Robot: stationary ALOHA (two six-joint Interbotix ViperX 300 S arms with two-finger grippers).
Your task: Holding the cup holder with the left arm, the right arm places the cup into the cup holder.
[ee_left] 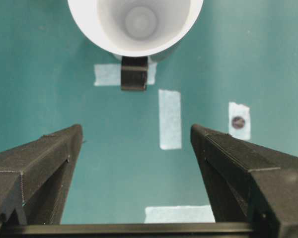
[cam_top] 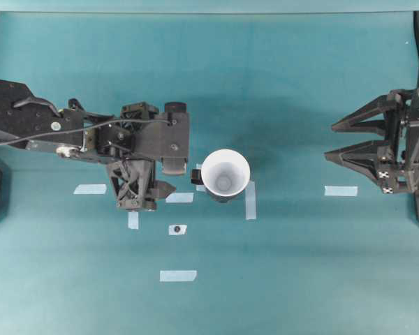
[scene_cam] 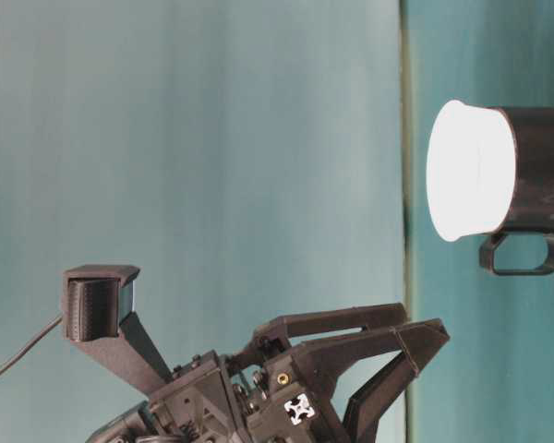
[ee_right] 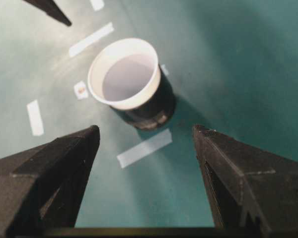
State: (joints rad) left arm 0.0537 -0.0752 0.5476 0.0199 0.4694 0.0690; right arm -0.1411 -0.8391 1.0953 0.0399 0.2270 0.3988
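Note:
The white cup stands upright inside the black cup holder at the table's middle. The holder's stubby handle points left. My left gripper hovers just left of that handle, open and empty, touching nothing. In the left wrist view the left gripper faces the cup and the handle. My right gripper is open and empty far to the right. The right wrist view has the right gripper aimed at the cup in its holder.
Pale tape strips lie scattered on the teal table; one strip sits just right of the holder. A taped square with a dark dot lies in front of the left gripper. Arm bases stand at both side edges.

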